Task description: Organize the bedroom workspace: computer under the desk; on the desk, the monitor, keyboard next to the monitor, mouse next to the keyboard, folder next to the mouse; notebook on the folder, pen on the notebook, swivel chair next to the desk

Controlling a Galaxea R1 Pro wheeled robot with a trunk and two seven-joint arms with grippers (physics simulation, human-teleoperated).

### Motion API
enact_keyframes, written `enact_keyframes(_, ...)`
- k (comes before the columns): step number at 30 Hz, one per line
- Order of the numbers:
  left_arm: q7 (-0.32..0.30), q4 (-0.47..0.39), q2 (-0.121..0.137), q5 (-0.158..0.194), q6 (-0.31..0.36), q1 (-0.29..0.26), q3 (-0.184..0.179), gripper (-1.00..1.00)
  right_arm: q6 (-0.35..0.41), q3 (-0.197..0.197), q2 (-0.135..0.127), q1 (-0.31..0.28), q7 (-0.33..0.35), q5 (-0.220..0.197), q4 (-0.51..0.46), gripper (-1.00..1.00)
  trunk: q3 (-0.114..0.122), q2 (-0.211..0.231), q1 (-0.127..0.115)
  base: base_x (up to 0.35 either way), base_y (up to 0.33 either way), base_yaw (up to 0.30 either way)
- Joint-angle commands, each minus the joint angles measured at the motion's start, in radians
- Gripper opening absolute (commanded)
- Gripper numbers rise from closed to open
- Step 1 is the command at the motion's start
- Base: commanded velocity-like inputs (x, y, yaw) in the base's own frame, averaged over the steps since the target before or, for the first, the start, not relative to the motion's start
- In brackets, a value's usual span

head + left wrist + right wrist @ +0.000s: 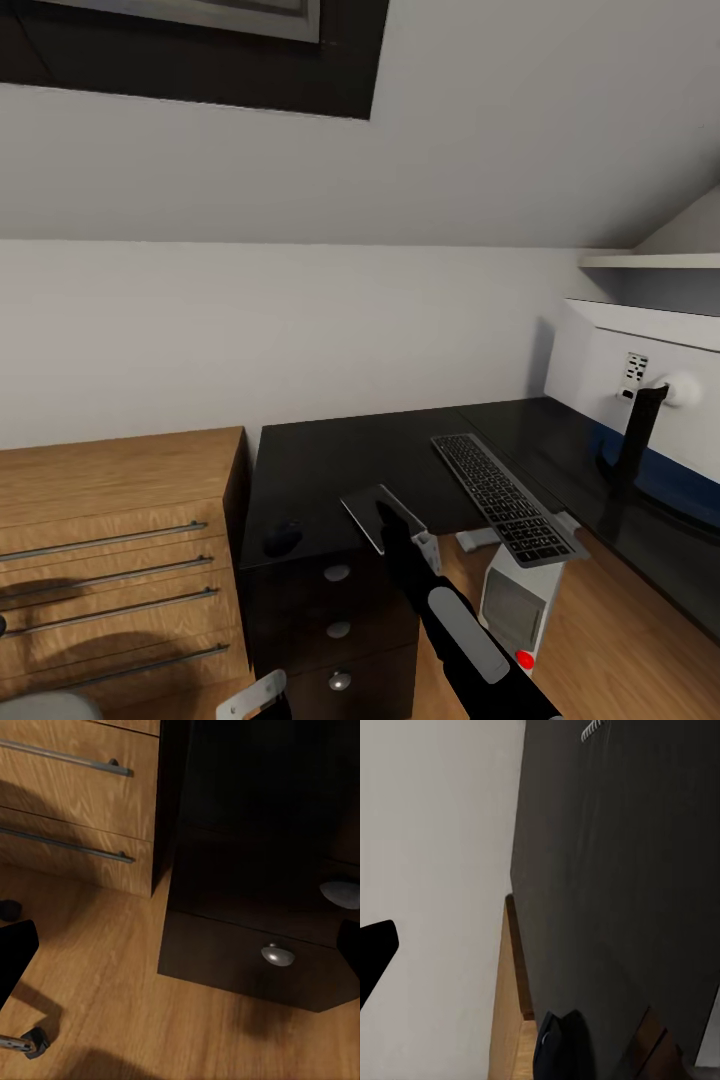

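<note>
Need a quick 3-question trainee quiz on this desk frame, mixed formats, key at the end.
1. True or false: the keyboard lies wholly on the desk.
2. What sits under the desk below the keyboard's near end? A) computer B) printer C) bin
3. Fill in: the mouse sits near the desk's ___ front corner in the head view.

Key
1. False; its near end overhangs the desk edge.
2. A
3. left, above the drawer unit.
</note>
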Motion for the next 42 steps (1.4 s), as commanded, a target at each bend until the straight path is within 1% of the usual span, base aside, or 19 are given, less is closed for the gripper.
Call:
enact_keyframes(1, 0.005, -0.002, 0.001, 0.004, 0.003, -0.001, -0.001, 1.0, -0.008, 0.003, -0.001, -0.001, -0.004, -0.01, -0.001, 1.0, -0.001, -0.001, 0.0, 0.0, 0.0, 0.0)
enact_keyframes(6, 0.005, -0.001, 0.001, 0.004, 0.003, -0.001, -0.001, 1.0, -0.008, 0.003, -0.001, -0.001, -0.004, -0.01, -0.001, 1.0, -0.001, -0.001, 0.0, -0.055, 0.0, 0.0)
enact_keyframes(13, 0.005, -0.002, 0.001, 0.004, 0.004, -0.001, -0.001, 1.0, -0.008, 0.003, -0.001, -0.001, -0.004, -0.01, -0.001, 1.0, -0.001, -0.001, 0.0, -0.265, -0.059, 0.0)
enact_keyframes(20, 0.005, -0.001, 0.001, 0.004, 0.004, -0.001, -0.001, 1.0, -0.007, 0.003, -0.001, -0.001, -0.004, -0.01, -0.001, 1.0, -0.001, -0.001, 0.0, -0.128, -0.081, 0.0)
enact_keyframes(40, 0.002, 0.0, 0.001, 0.004, 0.004, -0.001, -0.001, 1.0, -0.007, 0.003, -0.001, -0.001, -0.004, -0.01, 0.001, 1.0, -0.001, -0.001, 0.0, -0.018, -0.016, 0.0)
enact_keyframes(42, 0.0, 0.005, 0.0, 0.004, 0.004, -0.001, -0.006, 1.0, -0.012, 0.006, 0.0, -0.001, -0.002, -0.008, 0.001, 1.0, -0.001, -0.001, 0.0, 0.0, 0.0, 0.0)
